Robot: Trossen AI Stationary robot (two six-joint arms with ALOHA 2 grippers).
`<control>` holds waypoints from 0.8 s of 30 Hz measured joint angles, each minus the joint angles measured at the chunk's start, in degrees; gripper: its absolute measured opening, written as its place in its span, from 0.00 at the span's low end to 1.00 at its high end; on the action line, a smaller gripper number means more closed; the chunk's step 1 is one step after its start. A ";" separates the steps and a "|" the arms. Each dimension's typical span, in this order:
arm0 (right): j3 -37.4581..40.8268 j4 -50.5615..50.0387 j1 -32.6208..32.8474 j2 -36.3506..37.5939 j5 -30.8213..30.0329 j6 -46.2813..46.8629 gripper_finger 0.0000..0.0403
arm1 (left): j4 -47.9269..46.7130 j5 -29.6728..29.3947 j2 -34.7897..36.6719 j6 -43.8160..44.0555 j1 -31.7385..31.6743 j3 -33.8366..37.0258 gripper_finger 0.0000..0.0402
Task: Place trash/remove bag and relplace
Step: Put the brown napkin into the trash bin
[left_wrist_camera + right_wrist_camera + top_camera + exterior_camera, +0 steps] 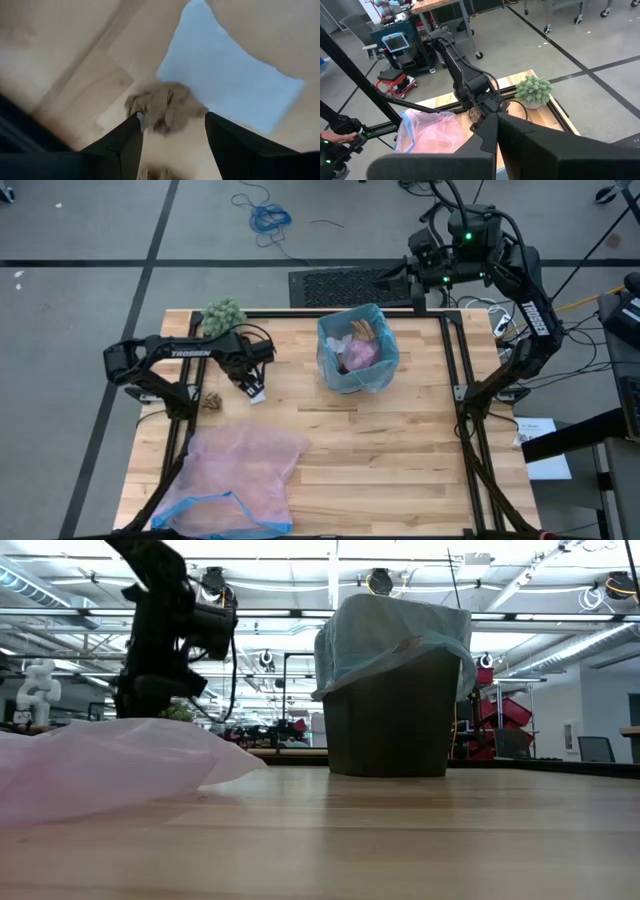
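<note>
The brown bin [357, 350] stands at the table's far middle, lined with the light-blue bag [395, 635], whose rim folds over the bin's top. Trash lies inside it: a pink wad [360, 356], brown scraps and white paper. Two brown scraps lie on the table at the left. My left gripper [252, 388] points down over one of them, open. In the left wrist view that scrap [165, 102] shows beyond the open fingertips of that gripper [172, 119]. My right gripper [495, 125] is shut and held high behind the bin.
A translucent pink bag with a blue rim [238, 478] lies spread over the near left of the table. A green potted plant sits at the far left corner. Bare wood lies to the right of and in front of the bin.
</note>
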State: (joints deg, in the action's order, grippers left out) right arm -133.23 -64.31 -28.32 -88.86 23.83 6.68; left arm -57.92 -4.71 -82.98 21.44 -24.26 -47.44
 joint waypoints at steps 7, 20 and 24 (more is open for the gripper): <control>0.00 0.04 0.00 0.00 0.00 0.72 0.00 | 5.68 3.85 -2.14 -1.97 -2.13 8.72 0.50; 0.00 0.31 0.00 0.00 -0.01 1.13 0.00 | 3.99 11.18 7.72 2.26 -2.07 -1.02 0.03; 0.00 0.60 0.00 0.00 -0.02 1.20 0.00 | 6.87 13.75 11.89 2.27 -1.73 -11.01 0.01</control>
State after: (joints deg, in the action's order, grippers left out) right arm -133.23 -63.71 -28.32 -88.86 23.81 7.88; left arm -51.05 9.04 -71.09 23.71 -25.99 -58.45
